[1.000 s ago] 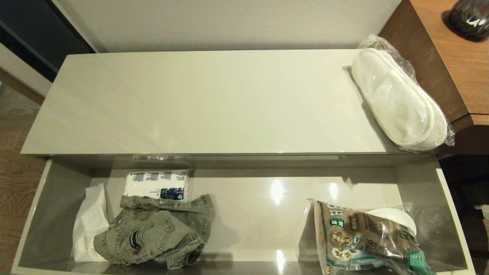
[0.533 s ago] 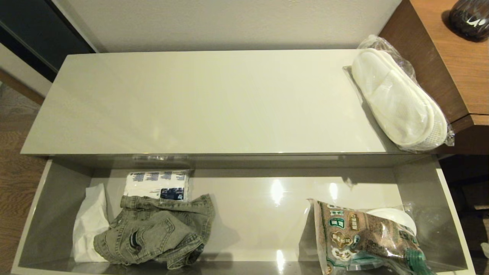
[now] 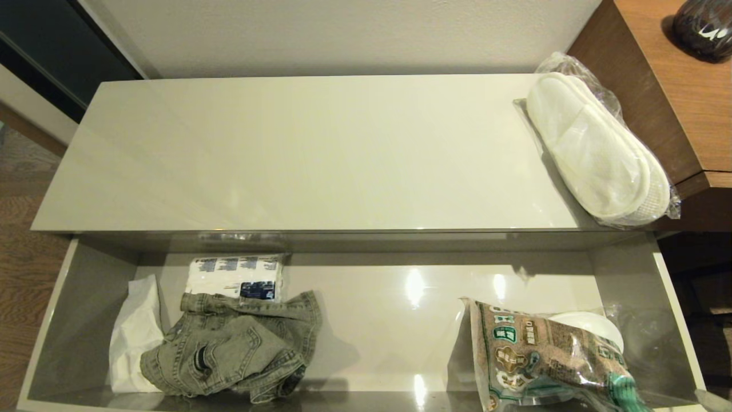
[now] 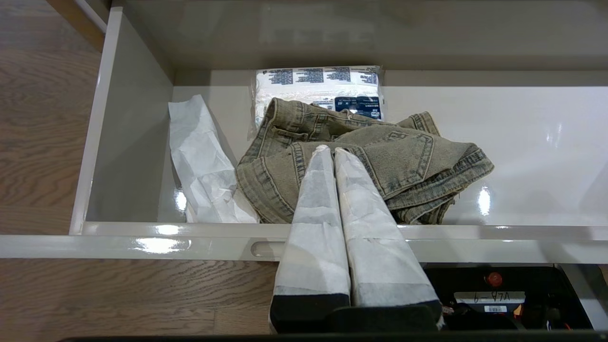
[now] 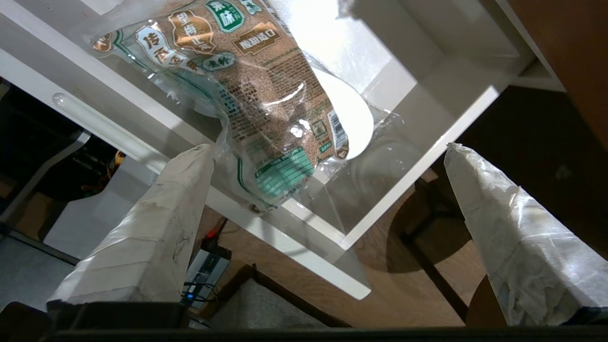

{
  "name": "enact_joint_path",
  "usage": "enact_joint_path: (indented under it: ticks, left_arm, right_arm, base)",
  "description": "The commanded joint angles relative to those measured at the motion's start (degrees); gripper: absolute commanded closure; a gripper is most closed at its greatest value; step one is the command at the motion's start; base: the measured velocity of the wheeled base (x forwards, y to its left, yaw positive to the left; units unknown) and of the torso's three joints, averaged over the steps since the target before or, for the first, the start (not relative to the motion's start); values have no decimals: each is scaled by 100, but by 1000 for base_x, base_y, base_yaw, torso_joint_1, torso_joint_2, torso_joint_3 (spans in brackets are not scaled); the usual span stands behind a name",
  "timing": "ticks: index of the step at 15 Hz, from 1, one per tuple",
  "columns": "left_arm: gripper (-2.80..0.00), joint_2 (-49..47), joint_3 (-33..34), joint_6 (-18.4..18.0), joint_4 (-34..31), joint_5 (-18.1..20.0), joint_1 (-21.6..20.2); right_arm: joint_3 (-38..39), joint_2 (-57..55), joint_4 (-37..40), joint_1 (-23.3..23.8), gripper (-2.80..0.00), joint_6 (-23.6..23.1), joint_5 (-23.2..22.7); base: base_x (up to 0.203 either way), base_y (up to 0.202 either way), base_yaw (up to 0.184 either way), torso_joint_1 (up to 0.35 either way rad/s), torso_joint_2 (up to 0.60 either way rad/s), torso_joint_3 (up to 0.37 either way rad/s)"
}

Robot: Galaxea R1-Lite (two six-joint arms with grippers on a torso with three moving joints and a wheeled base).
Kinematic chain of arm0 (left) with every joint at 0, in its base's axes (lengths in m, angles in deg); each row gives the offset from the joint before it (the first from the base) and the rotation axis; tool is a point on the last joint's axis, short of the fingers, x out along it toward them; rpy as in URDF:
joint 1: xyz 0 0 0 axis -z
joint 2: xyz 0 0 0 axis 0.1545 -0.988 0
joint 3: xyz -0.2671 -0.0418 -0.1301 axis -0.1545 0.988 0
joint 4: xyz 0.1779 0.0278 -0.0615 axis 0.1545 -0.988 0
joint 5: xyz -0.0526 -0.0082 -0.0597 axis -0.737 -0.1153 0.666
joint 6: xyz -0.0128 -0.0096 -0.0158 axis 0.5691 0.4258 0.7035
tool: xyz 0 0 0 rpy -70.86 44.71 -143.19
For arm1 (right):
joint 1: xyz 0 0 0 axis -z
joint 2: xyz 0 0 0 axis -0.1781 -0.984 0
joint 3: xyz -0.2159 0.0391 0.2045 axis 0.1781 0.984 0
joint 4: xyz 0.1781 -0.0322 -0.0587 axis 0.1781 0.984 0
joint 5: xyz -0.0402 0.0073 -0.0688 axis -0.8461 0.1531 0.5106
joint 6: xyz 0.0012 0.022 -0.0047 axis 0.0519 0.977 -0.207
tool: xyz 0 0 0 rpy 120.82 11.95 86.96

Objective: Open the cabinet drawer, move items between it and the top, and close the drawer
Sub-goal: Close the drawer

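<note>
Drawer (image 3: 86,320) stands fully open. Nearest, the left gripper (image 4: 331,151), fingers pressed together, hangs just outside the front rim, pointed at the denim jacket (image 3: 234,349) inside; the right gripper (image 5: 327,152) is spread wide by the front corner. Farther off, slippers (image 3: 597,154) lie on the top (image 3: 297,154). Next, likely: the right gripper moving in astride the drawer's right side wall.

The denim jacket (image 3: 231,349) is faded olive-grey. The slippers (image 3: 597,151) are white, and the snack bag (image 3: 543,360) is brown with green print. The cabinet drawer (image 3: 366,326) is glossy pale grey-beige.

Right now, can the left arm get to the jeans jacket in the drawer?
Probably yes. The left gripper, fingers shut, hangs just outside the open pale grey-beige drawer's front rim, pointed at the faded olive-grey denim jacket, which lies uncovered.
</note>
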Motion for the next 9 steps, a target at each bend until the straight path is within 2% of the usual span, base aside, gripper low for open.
enact_joint_path:
  ticks: [1, 4, 5, 6, 9]
  left_arm:
    - [0, 3, 9, 5, 3, -5, -1]
    - [0, 3, 9, 5, 3, -5, -1]
    - [0, 3, 9, 5, 3, -5, -1]
    - [0, 3, 9, 5, 3, -5, -1]
    - [0, 3, 9, 5, 3, -5, -1]
  right_arm:
    - [46, -327, -287, -409, -280, -8, 18]
    - [84, -984, -947, -560, -280, 141, 24]
    - [79, -1116, -1136, -714, -83, 387, 39]
    - [92, -1181, -1135, -824, 0, 699, 53]
    - [117, -1290, -1113, -876, 0, 990, 65]
  base:
    - [0, 0, 0, 0, 0, 0]
    - [0, 0, 0, 0, 0, 0]
    - [0, 0, 0, 0, 0, 0]
    - [0, 0, 0, 0, 0, 0]
    - [0, 0, 0, 0, 0, 0]
